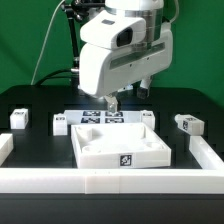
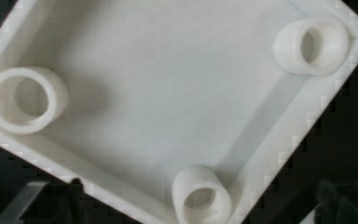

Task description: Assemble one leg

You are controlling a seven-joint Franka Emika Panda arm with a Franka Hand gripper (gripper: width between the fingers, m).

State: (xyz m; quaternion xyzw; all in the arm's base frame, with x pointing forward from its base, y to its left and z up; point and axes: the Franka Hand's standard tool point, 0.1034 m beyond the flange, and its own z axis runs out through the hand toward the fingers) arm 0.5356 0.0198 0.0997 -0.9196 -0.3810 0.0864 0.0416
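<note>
Several small white legs with marker tags lie on the black table: one at the exterior view's far left (image 1: 18, 119), one beside the tray (image 1: 62, 122), one behind the tray's right corner (image 1: 150, 116) and one at the right (image 1: 186, 123). My gripper (image 1: 112, 103) hangs over the back edge of the large white square tray-like piece (image 1: 118, 145), apart from every leg. It looks open and empty. The wrist view is filled by the tray's inner face (image 2: 158, 90) with three round corner sockets, the nearest (image 2: 202, 192) between my dim fingertips.
The marker board (image 1: 100, 118) lies just behind the tray, under my gripper. A low white wall (image 1: 110, 182) runs along the front of the table, with side arms running back at the left (image 1: 5, 148) and right (image 1: 207, 155).
</note>
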